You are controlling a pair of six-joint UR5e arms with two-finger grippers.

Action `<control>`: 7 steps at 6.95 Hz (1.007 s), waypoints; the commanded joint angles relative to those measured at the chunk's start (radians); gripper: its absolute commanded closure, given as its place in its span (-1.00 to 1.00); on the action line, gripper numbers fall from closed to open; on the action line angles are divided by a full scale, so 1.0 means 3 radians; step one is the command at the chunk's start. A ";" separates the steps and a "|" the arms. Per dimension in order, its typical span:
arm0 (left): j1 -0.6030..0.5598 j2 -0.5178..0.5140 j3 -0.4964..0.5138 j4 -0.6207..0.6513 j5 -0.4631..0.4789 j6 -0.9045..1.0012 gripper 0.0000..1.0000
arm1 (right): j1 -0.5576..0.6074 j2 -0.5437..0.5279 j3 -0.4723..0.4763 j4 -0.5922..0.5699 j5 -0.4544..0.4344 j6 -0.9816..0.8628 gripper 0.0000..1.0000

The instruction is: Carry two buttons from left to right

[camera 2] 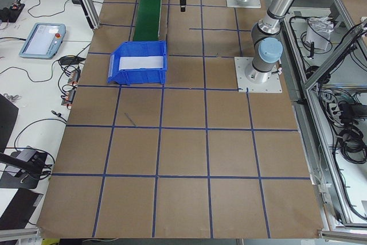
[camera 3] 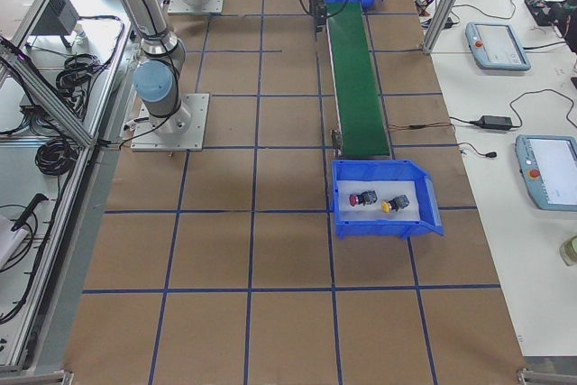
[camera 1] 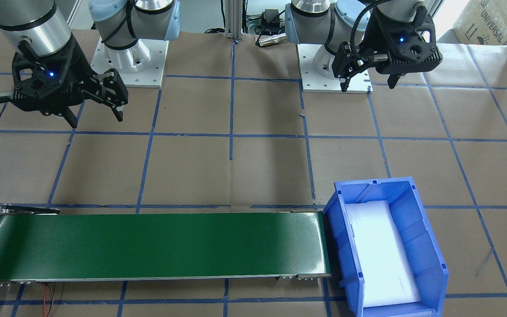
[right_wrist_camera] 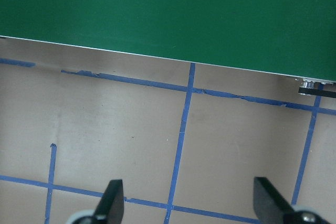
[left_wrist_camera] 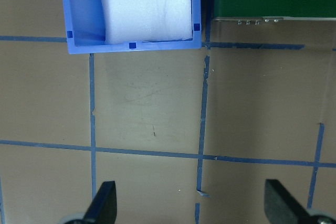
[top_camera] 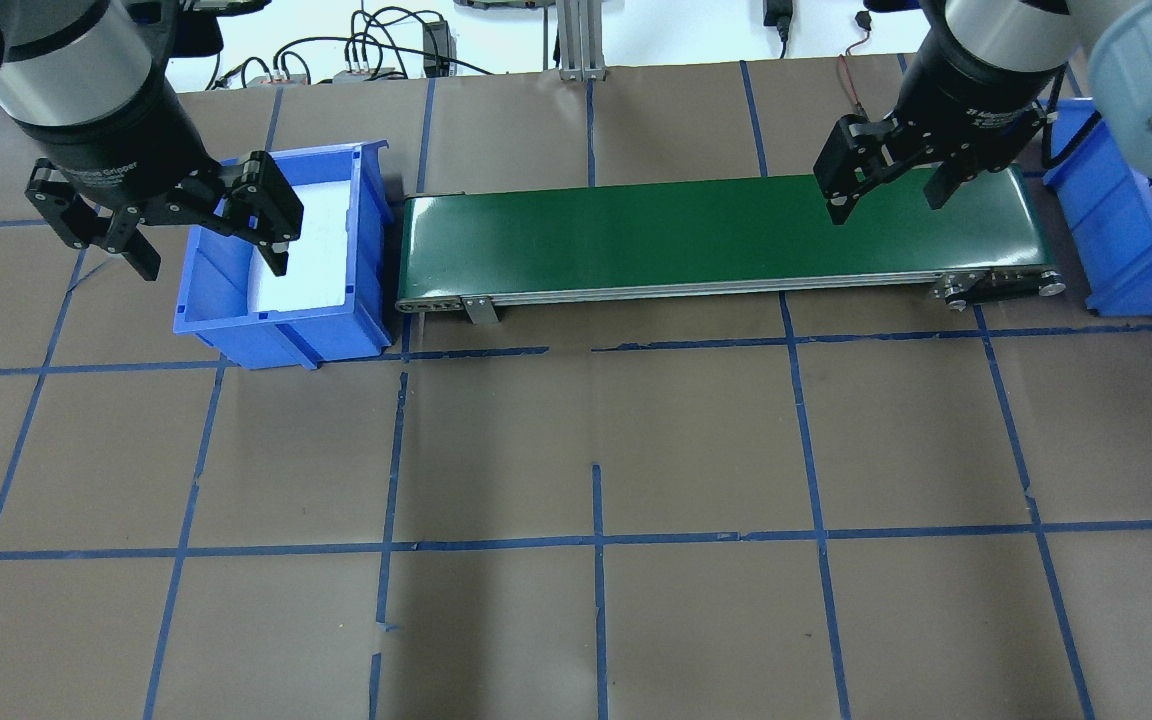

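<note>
Two buttons lie in the blue bin (camera 3: pixel 383 226) at the right end of the green conveyor belt (top_camera: pixel 716 230): a red button (camera 3: pixel 363 198) and a yellow button (camera 3: pixel 393 205), side by side on white foam. My left gripper (top_camera: pixel 213 262) hangs open and holds nothing, above the paper on the near side of the other blue bin (top_camera: pixel 276 320) at the belt's left end. That bin holds only a white foam pad (camera 1: pixel 381 251). My right gripper (top_camera: pixel 887 205) is also open and holds nothing, high over the paper on the near side of the belt's right part.
Brown paper with a blue tape grid covers the table (top_camera: pixel 596 450). The belt (camera 1: pixel 156 246) runs between the two bins. Both arm bases (camera 1: pixel 130 57) stand on white plates at the table's near edge. Tablets and cables lie beyond the table's far edge (camera 3: pixel 496 42).
</note>
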 commanded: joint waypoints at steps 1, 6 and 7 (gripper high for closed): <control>-0.0002 -0.0012 -0.0017 0.0025 0.0002 -0.0012 -1.00 | 0.0004 0.0009 0.0015 0.0014 -0.0028 0.0120 -0.81; -0.0002 0.0003 0.0004 0.0026 0.0002 0.0009 -1.00 | 0.0004 0.0009 0.0025 0.0019 -0.0038 0.0534 -0.99; -0.0002 0.0003 0.0004 0.0026 0.0002 0.0009 -1.00 | 0.0004 0.0009 0.0025 0.0019 -0.0048 0.0494 -0.99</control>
